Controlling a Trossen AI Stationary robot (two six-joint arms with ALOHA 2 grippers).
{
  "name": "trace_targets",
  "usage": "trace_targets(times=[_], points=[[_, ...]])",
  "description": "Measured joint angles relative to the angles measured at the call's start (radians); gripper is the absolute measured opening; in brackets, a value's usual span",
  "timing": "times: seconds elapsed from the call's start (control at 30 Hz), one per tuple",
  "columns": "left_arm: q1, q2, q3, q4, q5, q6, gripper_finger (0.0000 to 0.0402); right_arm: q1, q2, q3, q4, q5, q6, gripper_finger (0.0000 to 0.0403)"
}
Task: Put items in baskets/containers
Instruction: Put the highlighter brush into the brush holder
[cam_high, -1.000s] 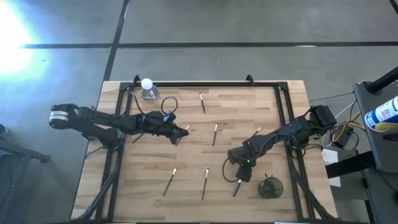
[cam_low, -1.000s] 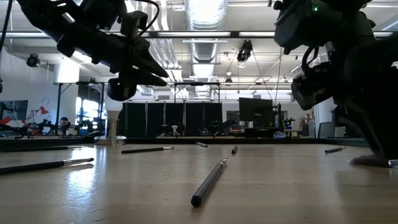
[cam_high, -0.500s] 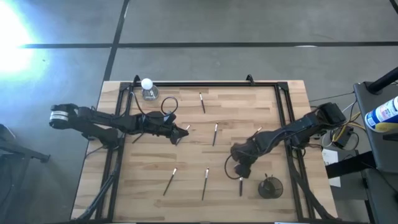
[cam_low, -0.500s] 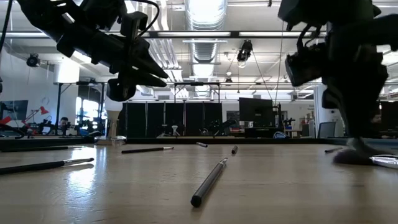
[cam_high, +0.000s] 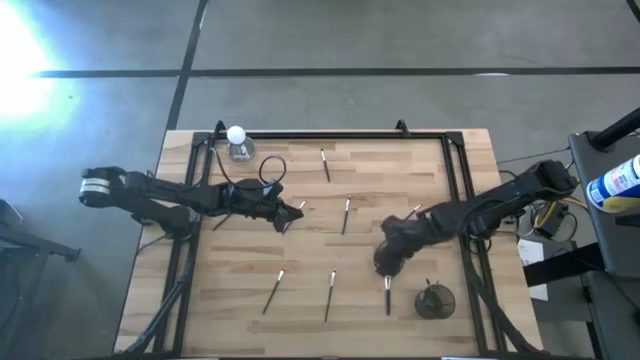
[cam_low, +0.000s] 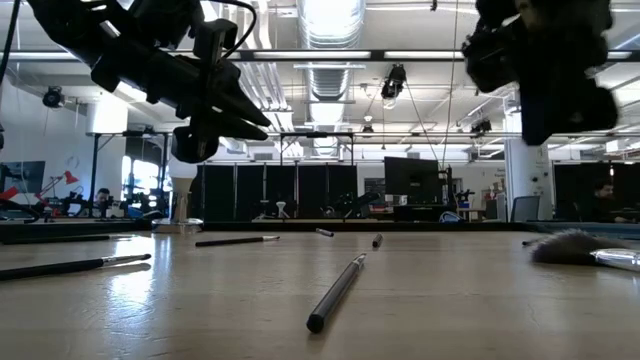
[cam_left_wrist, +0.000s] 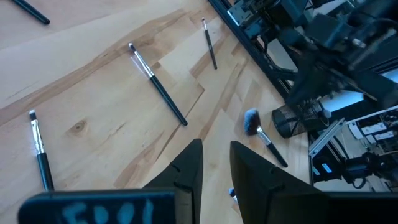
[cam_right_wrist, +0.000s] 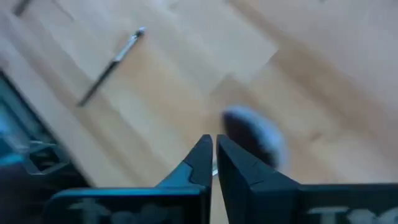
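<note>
Looking straight down, the high view shows the wooden bench (cam_high: 300, 290) with thin brushes scattered across it, one (cam_high: 325, 163) near the far rail, one (cam_high: 346, 214) at the middle, two (cam_high: 274, 291) (cam_high: 330, 294) toward the near edge. The big brush (cam_high: 388, 294) lies flat just beside the dark round cup (cam_high: 435, 301), apart from it, and the right claw (cam_high: 388, 262) hangs just above the brush's head end without holding it. The left claw (cam_high: 296, 211) hovers over the bench's left-centre, near a small pale-tipped brush. A clear bottle with a white ball top (cam_high: 237, 142) stands at the far left corner. At bench height, the low view has a dark brush (cam_low: 336, 291) lying in the foreground, another (cam_low: 75, 265) at the left, and the fanned head of the big brush (cam_low: 566, 247) resting on the wood at the right, with the right claw raised above it. The left wrist view shows the left claw (cam_left_wrist: 215, 163) with its fingers standing a little apart and nothing between them; beyond lie four thin brushes, the big brush (cam_left_wrist: 263, 136) and the cup (cam_left_wrist: 297, 119). The right wrist view shows the right claw (cam_right_wrist: 214, 152) pressed nearly together and empty, the blurred brush head (cam_right_wrist: 255, 134) just beyond its tips.
</note>
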Motion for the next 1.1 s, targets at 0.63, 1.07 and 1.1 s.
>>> trace_targets(times=[0.63, 1.07, 1.1], points=[[0.000, 0.005, -0.016, -0.010, 0.001, 0.039, 0.0073, 0.078, 0.263, 0.004, 0.001, -0.052, 0.509, 0.0217], [0.000, 0.005, -0.016, -0.012, 0.001, 0.033, 0.0073, 0.044, 0.340, 0.009, 0.061, 0.032, 0.453, 0.0153], [0.000, 0.005, -0.016, -0.011, 0.001, 0.033, 0.0073, 0.041, 0.340, 0.009, 0.068, 0.042, 0.444, 0.0141]])
